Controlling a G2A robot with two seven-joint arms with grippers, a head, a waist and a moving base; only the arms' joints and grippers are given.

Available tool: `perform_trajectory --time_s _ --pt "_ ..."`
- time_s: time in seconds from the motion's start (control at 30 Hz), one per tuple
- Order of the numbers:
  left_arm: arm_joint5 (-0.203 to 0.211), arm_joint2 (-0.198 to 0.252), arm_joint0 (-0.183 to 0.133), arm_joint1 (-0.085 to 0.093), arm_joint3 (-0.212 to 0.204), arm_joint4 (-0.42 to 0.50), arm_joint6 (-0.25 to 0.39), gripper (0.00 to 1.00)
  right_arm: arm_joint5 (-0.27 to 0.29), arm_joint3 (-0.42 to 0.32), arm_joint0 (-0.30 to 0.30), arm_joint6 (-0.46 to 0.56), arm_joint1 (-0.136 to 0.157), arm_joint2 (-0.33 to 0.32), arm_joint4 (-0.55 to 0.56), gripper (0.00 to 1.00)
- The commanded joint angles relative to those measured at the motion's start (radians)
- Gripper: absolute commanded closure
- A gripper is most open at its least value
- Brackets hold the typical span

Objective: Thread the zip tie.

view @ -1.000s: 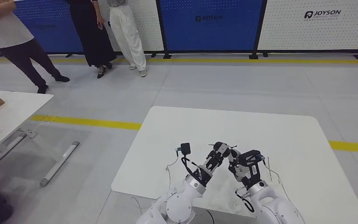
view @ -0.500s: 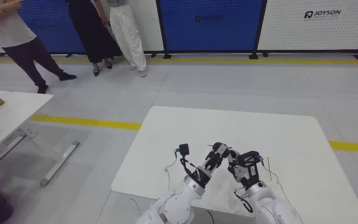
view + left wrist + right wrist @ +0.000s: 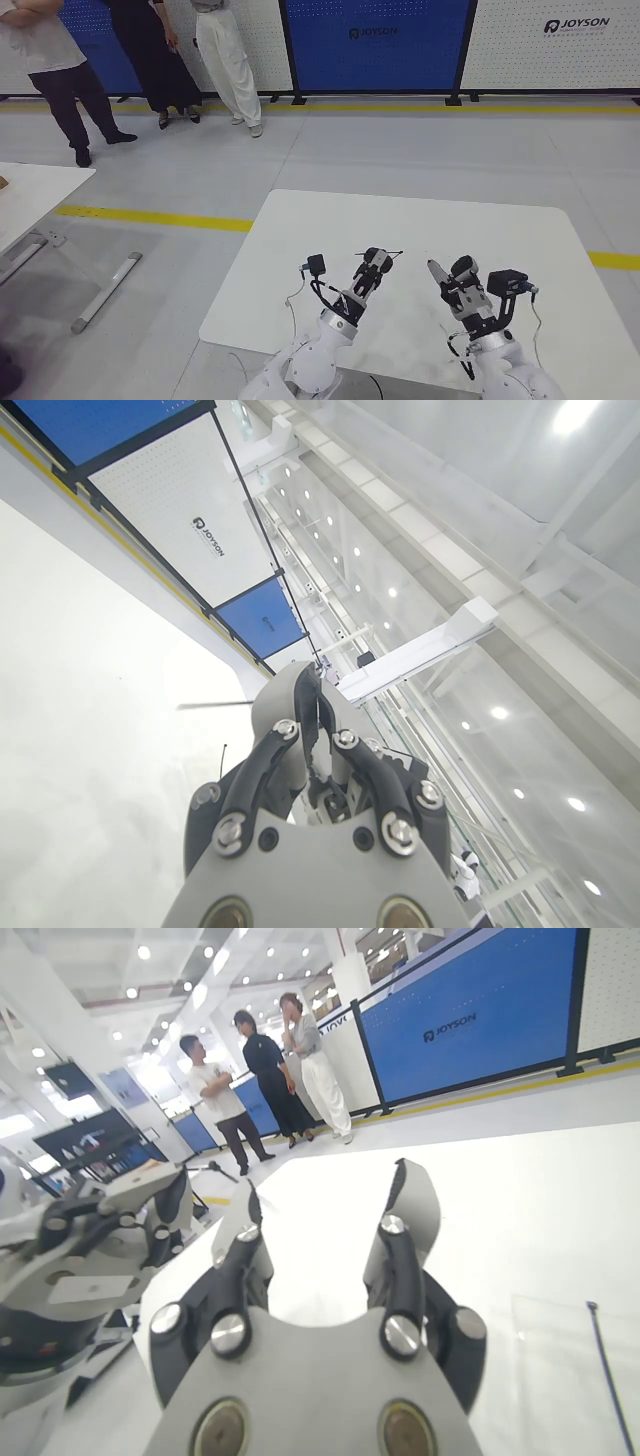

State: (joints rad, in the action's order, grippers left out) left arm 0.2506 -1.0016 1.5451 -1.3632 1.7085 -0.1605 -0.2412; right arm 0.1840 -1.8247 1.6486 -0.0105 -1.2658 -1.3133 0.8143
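Observation:
A thin black zip tie (image 3: 388,252) sticks out sideways from my left gripper (image 3: 378,258), which is shut on it above the white table (image 3: 450,215). In the left wrist view the pads of the left gripper (image 3: 314,672) are pressed together, and the zip tie (image 3: 215,704) shows as a blurred line beside them. My right gripper (image 3: 448,268) stands open to the right of it, apart from the tie. The right wrist view shows the right gripper (image 3: 325,1183) with nothing between its spread fingers, and the zip tie (image 3: 212,1167) poking out of the left gripper (image 3: 167,1200) farther off.
Another black zip tie (image 3: 606,1368) lies flat on the table on a clear sheet (image 3: 545,1328), beside my right gripper. Bare white tabletop stretches beyond both grippers. A second table (image 3: 30,195) stands across the floor to the left.
The two grippers were close together at the zip tie. Now the right gripper has moved off to the right and stands open, while the left one has shifted slightly left, still holding the tie.

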Motion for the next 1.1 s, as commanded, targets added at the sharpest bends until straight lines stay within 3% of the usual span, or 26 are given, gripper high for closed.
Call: perform_trajectory --time_s 0.0,0.17,0.23,0.6,0.7,0.83,0.97,1.07 --pt "-0.006 -0.01 0.004 0.001 -0.003 0.002 0.002 1.0 0.006 -0.006 0.018 -0.004 0.002 -0.047 -0.083 0.0" --pt "-0.022 -0.043 0.01 0.004 -0.007 0.026 -0.006 1.0 0.044 -0.005 0.065 -0.011 0.008 -0.157 -0.267 0.0" --pt "-0.024 -0.056 0.011 0.005 -0.014 0.015 -0.026 1.0 0.049 -0.004 0.075 0.015 0.011 -0.184 -0.293 0.0" --pt "-0.026 -0.051 0.012 0.006 -0.02 -0.008 -0.018 1.0 0.047 -0.002 0.074 0.016 0.011 -0.183 -0.293 0.0" --pt "-0.043 -0.048 0.006 0.005 -0.023 -0.015 -0.011 1.0 0.017 0.006 0.064 0.003 0.006 -0.172 -0.332 0.0" --pt "-0.086 -0.03 -0.014 -0.003 -0.036 -0.039 -0.059 1.0 -0.063 0.02 0.038 -0.007 -0.001 -0.228 -0.544 0.0" --pt "-0.126 -0.027 -0.034 -0.01 -0.059 -0.081 -0.142 1.0 -0.111 0.065 0.011 -0.009 -0.001 -0.303 -0.665 0.0" --pt "-0.147 -0.023 -0.043 -0.017 -0.074 -0.09 -0.203 1.0 -0.119 0.076 0.002 0.025 0.001 -0.326 -0.681 0.0"
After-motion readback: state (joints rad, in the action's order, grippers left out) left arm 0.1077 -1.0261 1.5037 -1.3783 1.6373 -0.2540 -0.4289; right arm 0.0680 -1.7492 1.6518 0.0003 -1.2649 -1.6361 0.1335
